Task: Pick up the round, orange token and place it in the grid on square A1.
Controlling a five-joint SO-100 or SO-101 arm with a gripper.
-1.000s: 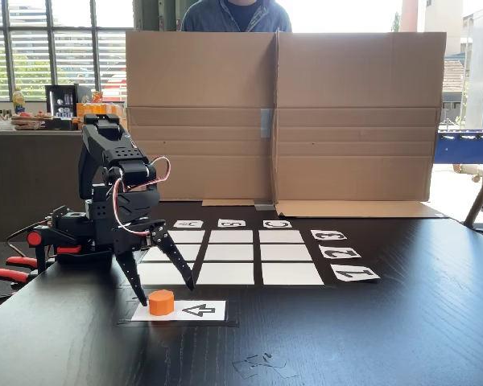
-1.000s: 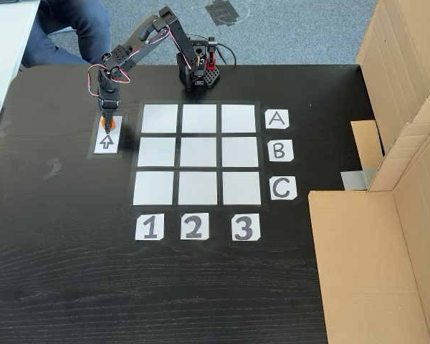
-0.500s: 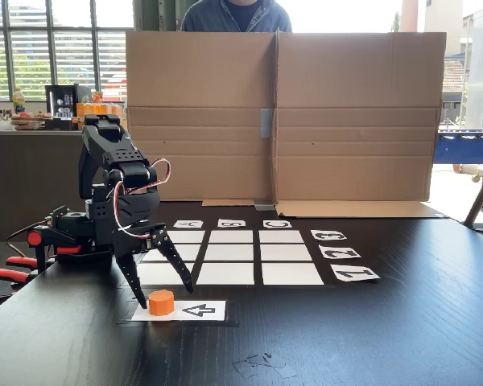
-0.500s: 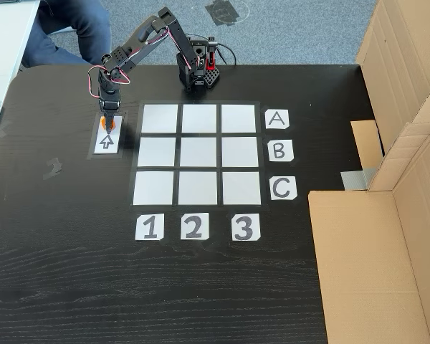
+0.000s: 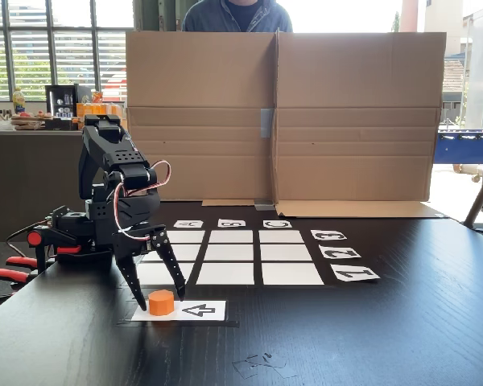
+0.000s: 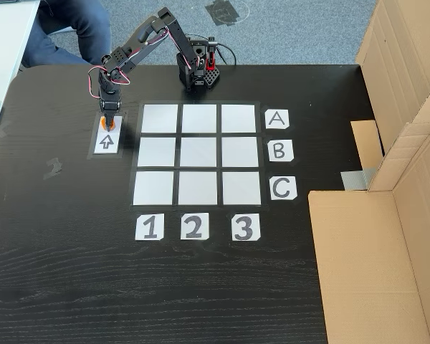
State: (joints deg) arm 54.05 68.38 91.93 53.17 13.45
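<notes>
One orange token [image 5: 161, 302] sits on the arrow card [image 5: 200, 310], nearest you, just short of the grid [image 5: 229, 254]. Your gripper [image 5: 159, 296] straddles it, jaws spread, not yet pinching. Squeeze evenly on both sides before lifting. Beyond the token, square A1 [image 6: 160, 118] waits; a top-down fixed view shows the A and 1 labels upright, so you can pick that corner, while the arm covers most of the token there.
</notes>
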